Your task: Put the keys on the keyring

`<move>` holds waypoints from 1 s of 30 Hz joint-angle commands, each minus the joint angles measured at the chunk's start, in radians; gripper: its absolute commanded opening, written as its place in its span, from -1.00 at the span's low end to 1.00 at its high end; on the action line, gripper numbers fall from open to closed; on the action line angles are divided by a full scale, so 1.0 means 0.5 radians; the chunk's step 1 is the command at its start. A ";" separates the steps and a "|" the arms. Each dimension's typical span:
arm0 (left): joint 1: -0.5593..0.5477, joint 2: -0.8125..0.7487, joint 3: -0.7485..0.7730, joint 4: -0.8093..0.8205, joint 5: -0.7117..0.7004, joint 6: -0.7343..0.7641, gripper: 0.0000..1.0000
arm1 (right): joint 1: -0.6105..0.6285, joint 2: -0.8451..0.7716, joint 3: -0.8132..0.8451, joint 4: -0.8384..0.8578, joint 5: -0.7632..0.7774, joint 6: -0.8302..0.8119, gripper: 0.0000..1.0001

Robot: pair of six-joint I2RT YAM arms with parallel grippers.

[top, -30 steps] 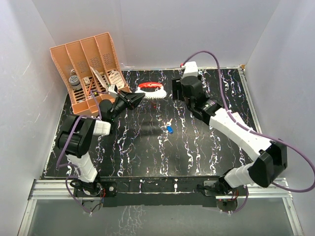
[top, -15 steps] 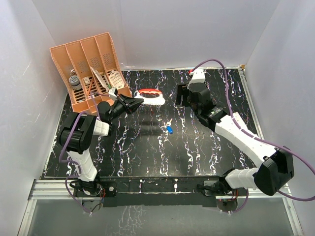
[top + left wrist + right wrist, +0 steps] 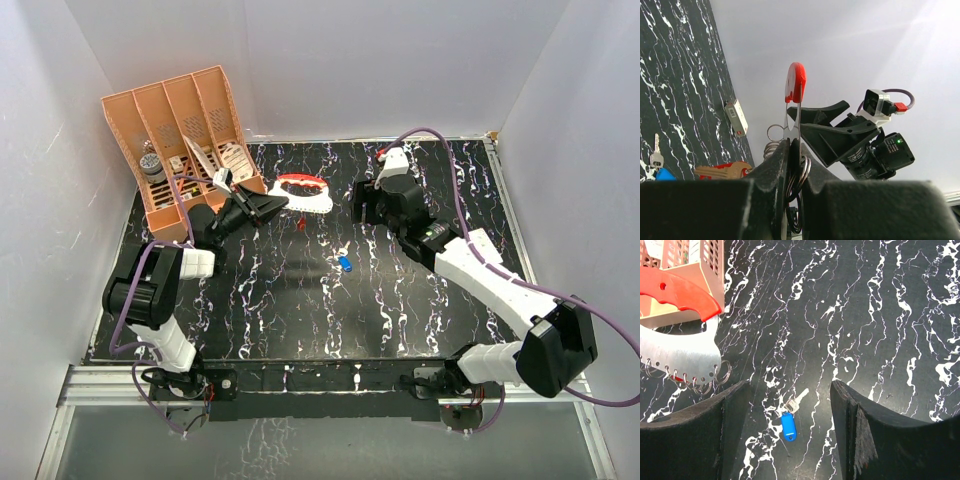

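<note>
The keyring (image 3: 300,190) is a red grip over a whitish plate with small wire rings along its edge, held off the table. My left gripper (image 3: 268,203) is shut on the plate's rim and its rings (image 3: 792,145), with the red grip (image 3: 796,82) standing above the jaws. A red-headed key (image 3: 300,224) shows just under the plate (image 3: 722,171); I cannot tell whether it hangs from a ring. The blue-headed key (image 3: 345,263) lies flat on the black marbled table (image 3: 788,424). My right gripper (image 3: 365,205) hovers open above it (image 3: 790,386), to the right of the keyring (image 3: 680,357).
An orange slotted organizer (image 3: 180,140) with scissors and small items stands at the back left, close behind the left gripper. White walls enclose the table on three sides. A small white block (image 3: 735,117) sits at the table's right edge.
My right gripper has come down a little. The left gripper kept its hold and shifted slightly. A red key now shows under the plate.
</note>
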 commanded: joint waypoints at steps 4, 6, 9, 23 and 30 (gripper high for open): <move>0.021 0.000 0.001 0.264 0.036 -0.050 -1.00 | -0.010 -0.060 -0.014 0.146 -0.046 -0.003 0.26; 0.021 0.007 -0.003 0.274 0.030 -0.057 -1.00 | -0.008 -0.061 -0.028 0.145 -0.051 0.004 0.26; 0.023 0.018 -0.010 0.284 0.023 -0.069 -1.00 | -0.007 -0.069 -0.047 0.156 -0.062 0.014 0.26; 0.036 0.005 -0.026 0.291 0.016 -0.090 -1.00 | -0.008 -0.064 -0.068 0.173 -0.091 0.022 0.25; 0.039 0.014 -0.026 0.302 0.009 -0.099 -1.00 | -0.008 -0.063 -0.070 0.176 -0.094 0.022 0.25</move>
